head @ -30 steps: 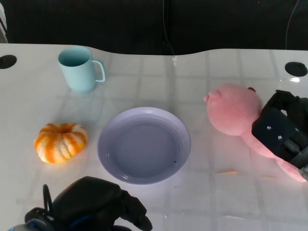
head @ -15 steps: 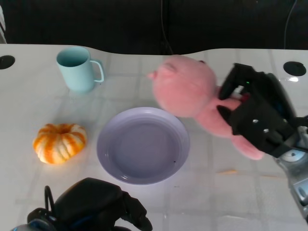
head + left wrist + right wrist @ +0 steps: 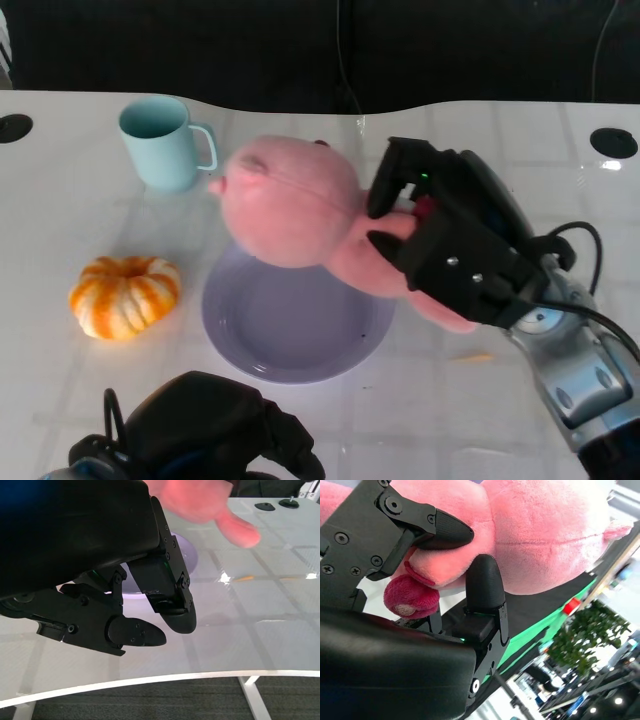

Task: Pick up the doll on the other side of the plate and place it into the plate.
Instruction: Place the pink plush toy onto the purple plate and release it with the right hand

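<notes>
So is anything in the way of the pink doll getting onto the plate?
Nothing visible is. The right hand holds the pink doll above the purple plate, whose dish is bare. The mug and the little pumpkin sit off to the side.

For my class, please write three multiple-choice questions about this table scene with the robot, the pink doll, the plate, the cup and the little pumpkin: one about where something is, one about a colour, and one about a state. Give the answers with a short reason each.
1. Where is the cup?
A. On the table beyond the pumpkin
B. In the plate
C. In the left hand

2. What colour is the plate?
A. Orange
B. Pale purple
C. Green

3. What is the right hand doing?
A. Resting open on the table
B. Holding the pumpkin
C. Holding the doll above the plate

Answers:
1. A: the cup stands farther back than the pumpkin, while the left hand holds nothing.
2. B: the plate is pale purple.
3. C: the right hand grips the doll, lifted over the plate's far edge.
</notes>
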`<state>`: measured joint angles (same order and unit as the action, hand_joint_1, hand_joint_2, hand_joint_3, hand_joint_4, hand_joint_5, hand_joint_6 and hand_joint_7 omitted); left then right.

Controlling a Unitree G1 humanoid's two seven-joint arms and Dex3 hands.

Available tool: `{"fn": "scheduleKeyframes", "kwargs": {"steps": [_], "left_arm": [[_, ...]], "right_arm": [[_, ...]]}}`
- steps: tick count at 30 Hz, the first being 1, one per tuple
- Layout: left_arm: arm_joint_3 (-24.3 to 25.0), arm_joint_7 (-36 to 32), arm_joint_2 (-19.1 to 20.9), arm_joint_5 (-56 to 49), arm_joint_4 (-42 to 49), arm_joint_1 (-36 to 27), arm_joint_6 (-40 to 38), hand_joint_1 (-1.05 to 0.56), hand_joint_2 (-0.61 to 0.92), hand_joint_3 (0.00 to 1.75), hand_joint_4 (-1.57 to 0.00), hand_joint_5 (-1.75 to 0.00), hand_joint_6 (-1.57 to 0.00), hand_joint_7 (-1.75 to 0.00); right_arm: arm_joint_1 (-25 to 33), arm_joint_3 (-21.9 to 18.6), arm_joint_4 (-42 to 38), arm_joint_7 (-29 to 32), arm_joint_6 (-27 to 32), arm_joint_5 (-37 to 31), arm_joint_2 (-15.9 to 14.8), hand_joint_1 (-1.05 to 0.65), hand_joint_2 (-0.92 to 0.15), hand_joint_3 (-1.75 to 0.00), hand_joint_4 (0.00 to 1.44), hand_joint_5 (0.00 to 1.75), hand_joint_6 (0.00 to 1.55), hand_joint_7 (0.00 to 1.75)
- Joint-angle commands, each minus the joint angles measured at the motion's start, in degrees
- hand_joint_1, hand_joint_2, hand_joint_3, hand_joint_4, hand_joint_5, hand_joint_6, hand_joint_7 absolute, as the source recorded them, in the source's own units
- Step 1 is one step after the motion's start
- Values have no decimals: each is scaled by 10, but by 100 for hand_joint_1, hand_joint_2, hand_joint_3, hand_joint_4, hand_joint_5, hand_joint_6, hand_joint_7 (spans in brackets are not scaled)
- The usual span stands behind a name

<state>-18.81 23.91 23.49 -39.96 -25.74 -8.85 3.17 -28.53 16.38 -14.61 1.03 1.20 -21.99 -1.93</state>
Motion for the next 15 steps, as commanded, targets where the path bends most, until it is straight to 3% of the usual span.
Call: {"fn": "scheduleKeyframes", "kwargs": {"steps": [1,3,5,7,8,10,12,15], "left_arm": [[-3,-14,2,-5,10,3,7,-25,92,24,-81,-117,-110,-1],[-3,-20,2,-6,15,2,13,-25,92,22,-82,-120,-111,-1],[-3,-20,2,-4,11,-3,12,-25,92,23,-80,-125,-111,-1],[-1,-19,1,1,8,-7,11,-24,92,24,-78,-126,-111,-1],[-1,-19,1,1,6,-8,12,-24,92,24,-78,-127,-111,-1],[-2,-19,1,0,7,-7,13,-24,92,22,-78,-126,-111,-1],[-1,-17,1,2,6,-5,12,-24,92,21,-79,-126,-111,-1],[0,-12,2,5,8,-1,9,-25,92,22,-78,-126,-111,-1]], "right_arm": [[-19,5,-22,4,-11,-5,5,-6,-32,-136,91,175,75,171],[-22,14,-35,7,-18,-10,10,-7,-28,-142,93,175,79,166],[-24,19,-32,-8,0,-10,15,-10,-30,-136,89,165,82,135],[-26,25,-28,-23,13,-11,17,-15,-59,-77,79,111,82,76],[-27,29,-25,-30,19,-12,17,-16,-70,-56,79,98,86,57],[-28,39,-20,-51,28,-16,14,-24,-85,-24,65,67,75,22],[-30,51,-12,-78,38,-25,4,-34,-90,-16,51,52,63,7],[-30,62,3,-110,45,-40,-17,-53,-92,-21,34,43,46,1]]}}
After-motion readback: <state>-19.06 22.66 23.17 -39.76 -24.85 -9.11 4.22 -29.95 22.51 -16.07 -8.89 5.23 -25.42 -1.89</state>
